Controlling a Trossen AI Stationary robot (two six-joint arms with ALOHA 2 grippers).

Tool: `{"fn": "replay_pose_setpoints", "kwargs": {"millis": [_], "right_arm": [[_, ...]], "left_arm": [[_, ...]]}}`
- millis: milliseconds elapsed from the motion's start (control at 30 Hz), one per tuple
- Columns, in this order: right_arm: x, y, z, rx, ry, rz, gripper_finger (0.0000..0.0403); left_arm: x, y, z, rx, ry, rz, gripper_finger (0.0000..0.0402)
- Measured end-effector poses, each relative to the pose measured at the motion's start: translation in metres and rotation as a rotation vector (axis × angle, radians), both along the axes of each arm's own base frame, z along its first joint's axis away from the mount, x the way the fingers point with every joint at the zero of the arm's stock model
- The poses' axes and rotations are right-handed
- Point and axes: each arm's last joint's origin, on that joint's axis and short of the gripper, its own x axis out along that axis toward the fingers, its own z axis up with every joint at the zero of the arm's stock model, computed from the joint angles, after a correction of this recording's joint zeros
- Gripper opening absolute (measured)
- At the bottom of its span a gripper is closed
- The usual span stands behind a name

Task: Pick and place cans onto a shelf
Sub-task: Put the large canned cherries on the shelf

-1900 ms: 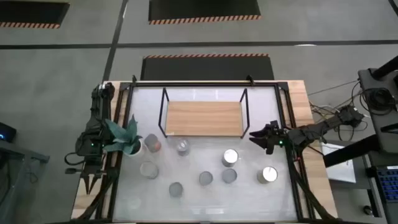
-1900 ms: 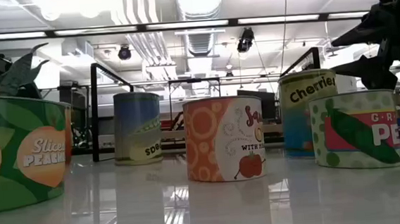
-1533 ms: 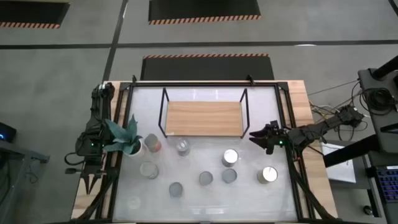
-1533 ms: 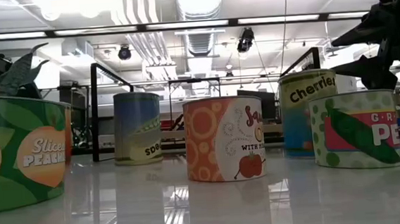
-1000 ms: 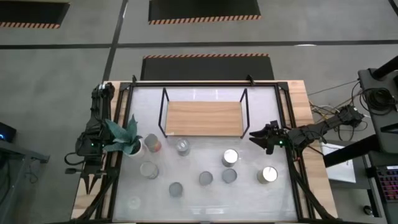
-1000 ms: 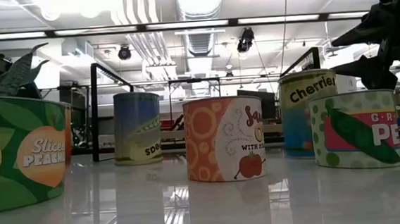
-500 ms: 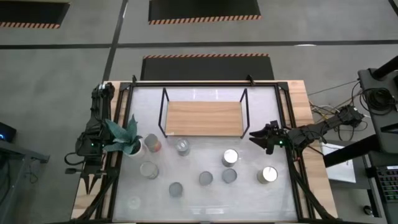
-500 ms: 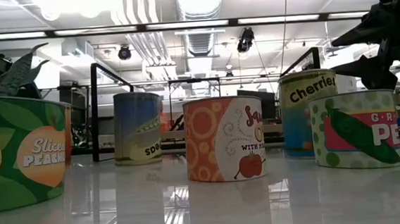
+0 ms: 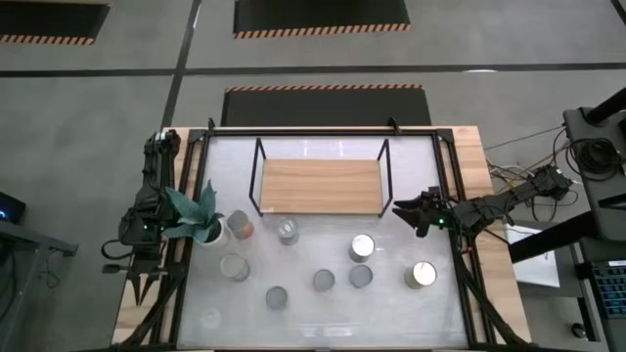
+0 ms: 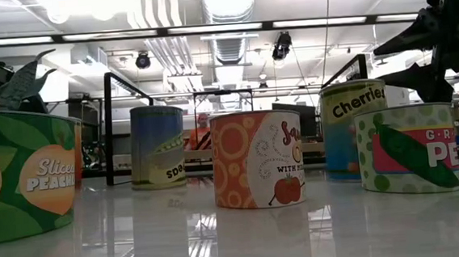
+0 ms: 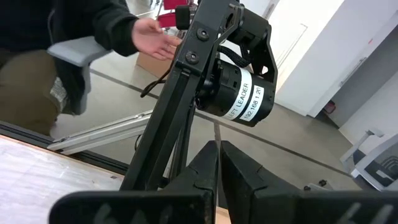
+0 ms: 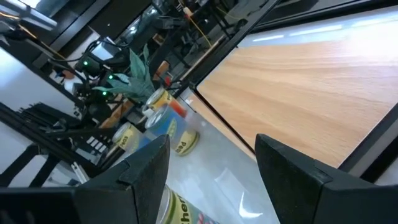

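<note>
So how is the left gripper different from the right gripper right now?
The left gripper is shut, its fingers pressed together, parked at the table's left edge by the plant. The right gripper is open with a clear gap between its fingers, reaching in over the table's right side, beside the shelf. Neither holds a can.

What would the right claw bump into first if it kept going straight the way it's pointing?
Probably the shelf. The open right gripper points across the table toward its near corner, and its wrist view shows the wooden board straight ahead. It hangs above the table, so it might skim over the board instead; depth is hard to judge.
</note>
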Motion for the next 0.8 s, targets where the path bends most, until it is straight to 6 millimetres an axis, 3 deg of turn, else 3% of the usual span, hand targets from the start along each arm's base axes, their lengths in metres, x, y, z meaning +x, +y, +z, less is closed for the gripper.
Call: {"fn": "replay_pose_setpoints", "kwargs": {"millis": [300,500,800], "right_arm": [[0.000,0.000,0.001,0.003,-0.007,-0.001,0.0226],[0.000,-0.003,0.002,-0.006,-0.027,-0.101,0.0226],[-0.001,-0.005,0.003,-0.018,-0.037,-0.183,0.0226]], "left_arm": [[-0.001,0.000,0.002,-0.022,0.036,-0.029,0.0000],[-0.003,-0.001,0.016,-0.139,0.202,-0.093,0.0000],[-0.004,0.004,0.044,-0.436,0.153,-0.125,0.0000]]}}
